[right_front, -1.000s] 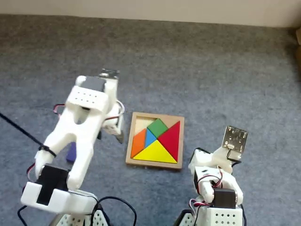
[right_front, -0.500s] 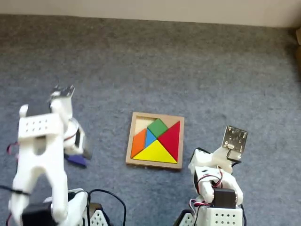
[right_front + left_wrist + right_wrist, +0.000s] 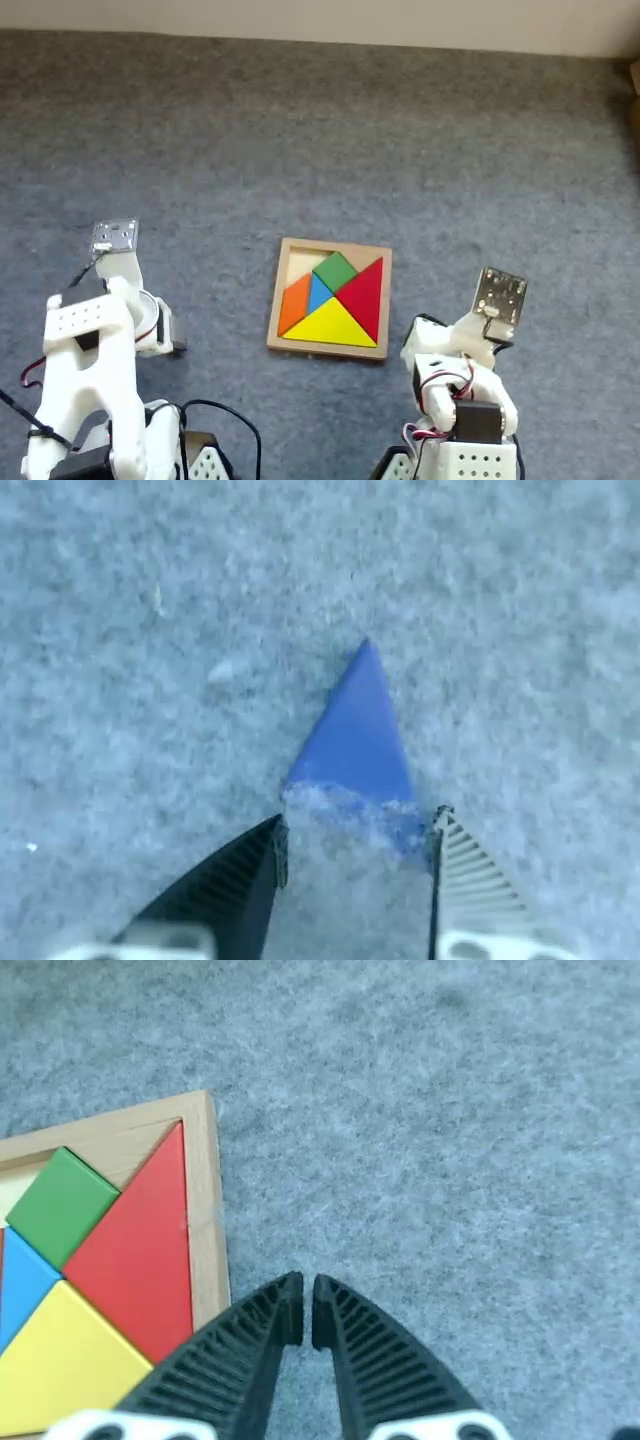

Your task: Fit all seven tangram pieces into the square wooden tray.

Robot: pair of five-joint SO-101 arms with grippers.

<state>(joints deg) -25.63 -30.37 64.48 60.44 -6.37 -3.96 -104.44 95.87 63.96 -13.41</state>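
Note:
The square wooden tray (image 3: pixel 376 254) lies mid-table and holds a green square (image 3: pixel 335 270), a red triangle (image 3: pixel 364 291), a yellow triangle (image 3: pixel 328 324), an orange piece (image 3: pixel 293 303) and a small blue triangle (image 3: pixel 319 291). Bare wood (image 3: pixel 299 262) shows in its far left corner. A loose blue triangle (image 3: pixel 355 742) lies flat on the carpet. My left gripper (image 3: pixel 358 825) is open, with its fingertips either side of that piece's near edge. In the high view this gripper (image 3: pixel 165 340) is well left of the tray. My right gripper (image 3: pixel 304 1295) is shut on nothing, just off the tray's right edge (image 3: pixel 208 1210).
Grey carpet covers the whole table, with open room beyond the tray and between the two arms. The right arm (image 3: pixel 455 375) sits folded near its base, close to the tray's near right corner.
The left arm has swung away from the tray's left side, leftward and back toward its base, and now covers the loose blue triangle. The right arm has not moved.

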